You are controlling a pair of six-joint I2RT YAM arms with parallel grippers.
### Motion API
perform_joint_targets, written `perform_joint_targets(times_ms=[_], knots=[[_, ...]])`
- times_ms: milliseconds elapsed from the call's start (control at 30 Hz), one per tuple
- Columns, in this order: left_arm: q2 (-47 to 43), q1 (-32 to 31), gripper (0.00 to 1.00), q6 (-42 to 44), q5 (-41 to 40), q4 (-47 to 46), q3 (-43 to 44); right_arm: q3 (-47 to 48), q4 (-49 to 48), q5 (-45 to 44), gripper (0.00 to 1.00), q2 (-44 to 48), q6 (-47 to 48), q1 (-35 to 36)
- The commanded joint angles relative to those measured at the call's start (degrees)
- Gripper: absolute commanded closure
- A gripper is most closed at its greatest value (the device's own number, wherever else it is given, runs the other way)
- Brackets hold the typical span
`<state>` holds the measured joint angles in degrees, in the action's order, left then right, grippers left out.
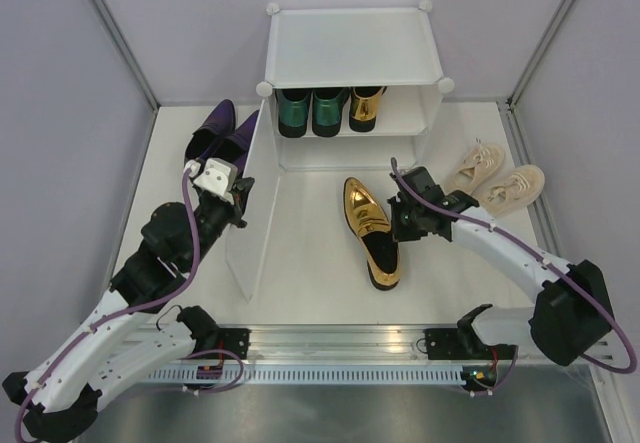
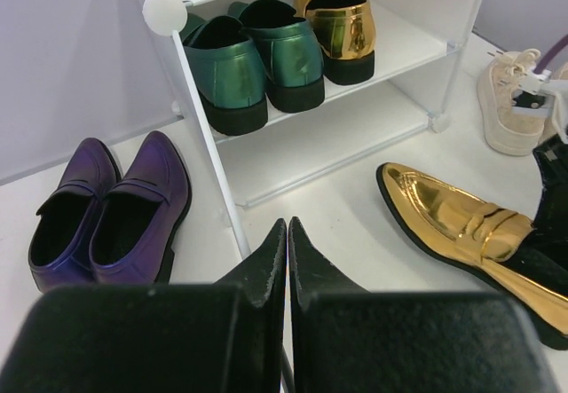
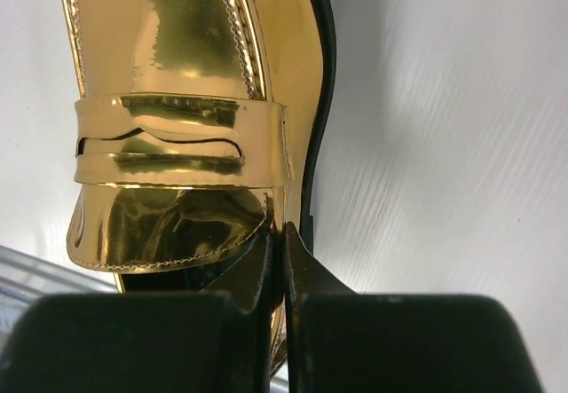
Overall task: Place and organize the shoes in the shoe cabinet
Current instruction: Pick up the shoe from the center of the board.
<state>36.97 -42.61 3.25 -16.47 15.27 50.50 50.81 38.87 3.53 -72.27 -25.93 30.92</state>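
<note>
The right claw (image 3: 277,238) is clamped on the side rim of the gold loafer (image 1: 372,228), which lies on the table (image 1: 310,298) before the cabinet (image 1: 350,48), likely for lifting beside its mate (image 1: 366,108) on the shelf. The left claw (image 2: 287,233) is pressed together at the door (image 1: 250,228), seemingly to keep it open.

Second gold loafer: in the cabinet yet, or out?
Out. The gold loafer lies upright on the table in front of the cabinet; only its mate sits on the shelf, beside the green pair.
</note>
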Motion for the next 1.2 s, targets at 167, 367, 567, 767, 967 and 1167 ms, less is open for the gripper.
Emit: perform_joint_targets(times_ms=[167,367,567,767,967,1167], knots=[[1.26,-0.98,0.98,0.71,-0.49,7.59,-2.51,7.9,-6.97,-1.6,0.81,-10.51,8.08,0.29],[1.17,-1.51,0.98,0.89,-1.11,7.58,-2.6,9.92,-6.62,-1.07,0.58,-11.23,9.15,0.28],[1.0,-1.86,0.98,0.97,-1.37,7.58,-2.51,10.28,-5.65,-3.18,0.31,-2.03,8.44,0.28],[1.0,-2.13,0.98,1.15,-1.55,7.67,-2.51,-0.34,-9.68,-6.59,0.1,12.57,3.09,4.31],[1.17,-2.21,0.98,1.32,-2.16,7.67,-2.51,-12.81,-14.78,-16.87,0.02,26.29,-4.29,16.35],[1.35,-2.13,0.98,1.41,-2.51,7.67,-2.69,-16.79,-15.59,-30.41,0.02,28.51,-8.42,29.71]])
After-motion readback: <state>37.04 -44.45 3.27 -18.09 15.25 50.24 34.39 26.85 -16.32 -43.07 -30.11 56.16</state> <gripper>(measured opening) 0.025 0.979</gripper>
